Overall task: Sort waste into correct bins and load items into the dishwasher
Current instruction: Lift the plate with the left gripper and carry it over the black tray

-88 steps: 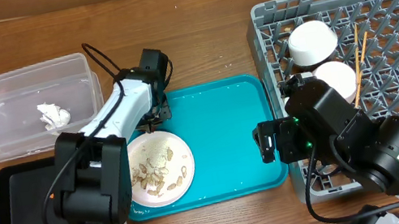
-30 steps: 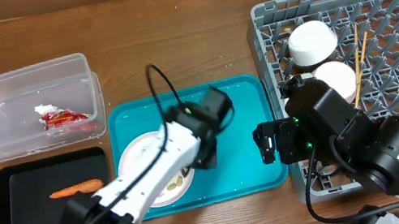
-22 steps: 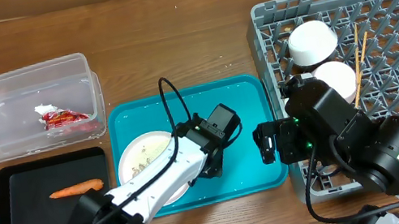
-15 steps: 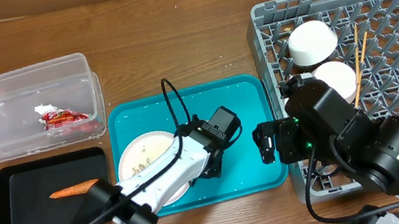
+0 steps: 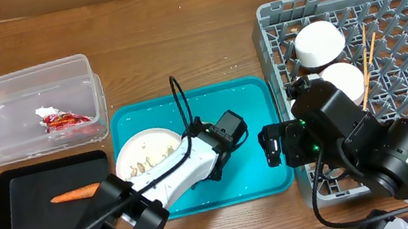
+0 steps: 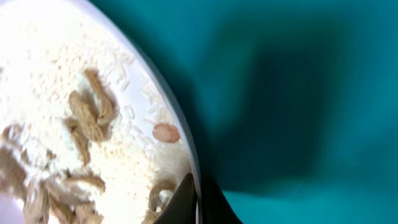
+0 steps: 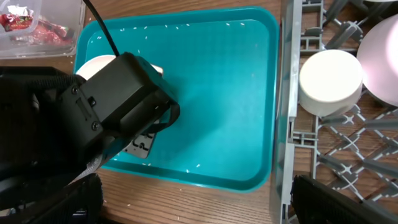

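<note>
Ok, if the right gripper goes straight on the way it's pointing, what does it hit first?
Probably the bare tray floor: the right gripper aims at it, just right of the left arm. Depth is unclear.

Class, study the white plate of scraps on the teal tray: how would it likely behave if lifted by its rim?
The plate looks rigid and glossy: unlikely to flex, but it may slip in the left claw, pinched only on its thin rim. Its loose scraps would probably slide if it tilts.
</note>
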You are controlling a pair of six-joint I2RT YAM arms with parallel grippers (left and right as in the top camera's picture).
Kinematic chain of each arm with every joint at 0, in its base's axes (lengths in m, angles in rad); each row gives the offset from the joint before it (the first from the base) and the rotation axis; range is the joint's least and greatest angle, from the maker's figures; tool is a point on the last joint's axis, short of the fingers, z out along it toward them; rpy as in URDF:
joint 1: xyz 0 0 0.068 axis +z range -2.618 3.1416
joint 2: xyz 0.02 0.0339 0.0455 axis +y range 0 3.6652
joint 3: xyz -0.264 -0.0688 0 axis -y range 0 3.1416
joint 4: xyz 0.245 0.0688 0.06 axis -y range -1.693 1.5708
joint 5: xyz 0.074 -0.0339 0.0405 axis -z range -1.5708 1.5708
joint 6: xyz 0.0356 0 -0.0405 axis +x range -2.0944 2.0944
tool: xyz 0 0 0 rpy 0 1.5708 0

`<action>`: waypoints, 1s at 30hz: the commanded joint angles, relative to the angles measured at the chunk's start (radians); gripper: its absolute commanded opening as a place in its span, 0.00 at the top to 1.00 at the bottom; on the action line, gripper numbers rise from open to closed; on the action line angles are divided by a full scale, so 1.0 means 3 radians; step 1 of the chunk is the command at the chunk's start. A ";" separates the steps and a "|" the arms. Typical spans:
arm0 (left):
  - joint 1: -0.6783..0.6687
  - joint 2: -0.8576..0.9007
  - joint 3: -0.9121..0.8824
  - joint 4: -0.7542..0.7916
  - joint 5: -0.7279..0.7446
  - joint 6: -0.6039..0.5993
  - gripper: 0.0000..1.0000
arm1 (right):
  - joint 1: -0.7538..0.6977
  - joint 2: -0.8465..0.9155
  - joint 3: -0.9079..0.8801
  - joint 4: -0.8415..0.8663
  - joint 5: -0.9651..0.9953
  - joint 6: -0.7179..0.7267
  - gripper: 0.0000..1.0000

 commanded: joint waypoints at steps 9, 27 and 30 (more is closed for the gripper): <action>0.0014 0.0039 0.0744 -0.0526 -0.0337 -0.0125 0.96 | 0.0003 -0.0027 0.0053 0.0028 -0.0005 0.0013 0.00; 0.0910 -0.0562 0.0947 -0.0954 -0.0369 -0.0454 0.96 | 0.0003 -0.0027 0.0053 0.0023 -0.0006 0.0013 0.00; 0.1233 -0.0703 0.0905 -0.0814 -0.0107 -0.0305 0.96 | 0.0003 -0.0027 0.0053 0.0023 -0.0005 0.0013 0.00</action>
